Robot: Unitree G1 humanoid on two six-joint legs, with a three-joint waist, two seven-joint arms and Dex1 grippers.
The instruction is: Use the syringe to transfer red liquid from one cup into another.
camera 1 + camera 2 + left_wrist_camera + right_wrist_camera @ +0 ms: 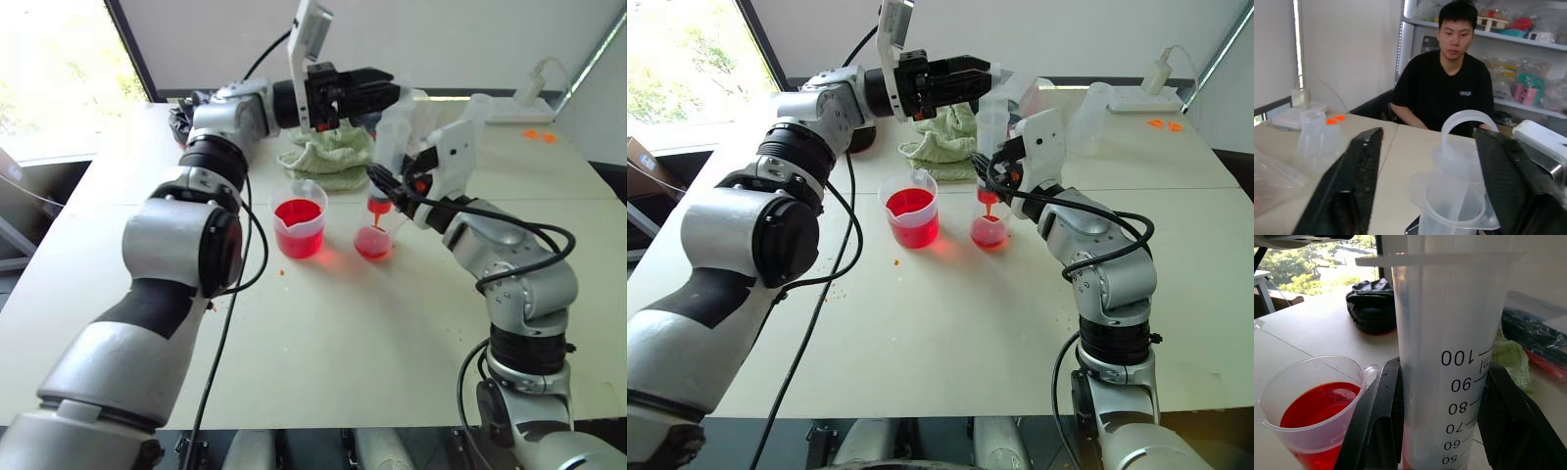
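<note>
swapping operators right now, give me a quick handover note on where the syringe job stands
Right end effector: shut on the syringe barrel, held upright, tip just above the smaller cup.
Left end effector: fingers either side of the plunger top, grip not confirmed.
Beaker beside the cup, still holds red liquid.
Done: some red already in the smaller cup.
Left: press the plunger, then repeat draws from the beaker.
</note>
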